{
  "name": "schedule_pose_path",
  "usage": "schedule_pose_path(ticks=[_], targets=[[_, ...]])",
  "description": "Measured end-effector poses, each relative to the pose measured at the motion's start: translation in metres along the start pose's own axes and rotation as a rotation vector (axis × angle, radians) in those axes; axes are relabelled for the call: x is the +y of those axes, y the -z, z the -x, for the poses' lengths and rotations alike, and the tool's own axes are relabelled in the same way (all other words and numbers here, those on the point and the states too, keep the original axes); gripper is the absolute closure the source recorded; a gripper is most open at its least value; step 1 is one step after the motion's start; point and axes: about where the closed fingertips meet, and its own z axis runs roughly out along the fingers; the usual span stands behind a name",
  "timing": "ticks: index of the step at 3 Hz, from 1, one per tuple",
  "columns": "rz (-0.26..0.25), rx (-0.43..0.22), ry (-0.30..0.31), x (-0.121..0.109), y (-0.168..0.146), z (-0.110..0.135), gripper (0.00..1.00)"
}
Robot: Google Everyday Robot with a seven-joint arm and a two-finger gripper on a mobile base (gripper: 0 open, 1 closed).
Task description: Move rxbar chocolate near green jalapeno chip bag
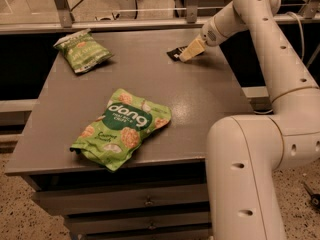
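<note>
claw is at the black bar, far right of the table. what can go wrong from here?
1. The small flat black bar wrapper lies flat at the claw; a grasp may push it rather than lift it.
2. The smaller crinkly green chip bag sits near the far left edge of the grey table; overshooting could nudge it off.

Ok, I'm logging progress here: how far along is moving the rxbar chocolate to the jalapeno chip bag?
Done: the approach; the gripper sits at the rxbar chocolate, far right of the table. In hand: the pickup, hold unconfirmed. Left: the whole carry; the green jalapeno chip bag lies far left, well apart from the bar.
</note>
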Motion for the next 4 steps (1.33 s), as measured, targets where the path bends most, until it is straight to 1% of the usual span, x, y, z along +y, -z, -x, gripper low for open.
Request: schedule_pose_path(ticks=[1,2,3,4], targets=[[0.03,0.004,-0.01,0.009,0.005,0.002,0.7],[0.06,-0.006,-0.001,0.019,0.015,0.009,0.93],[0.076,-0.071,0.075,0.033,0.051,0.037,1.0],[0.081,-0.156,0.148,0.048,0.093,0.068,1.0]])
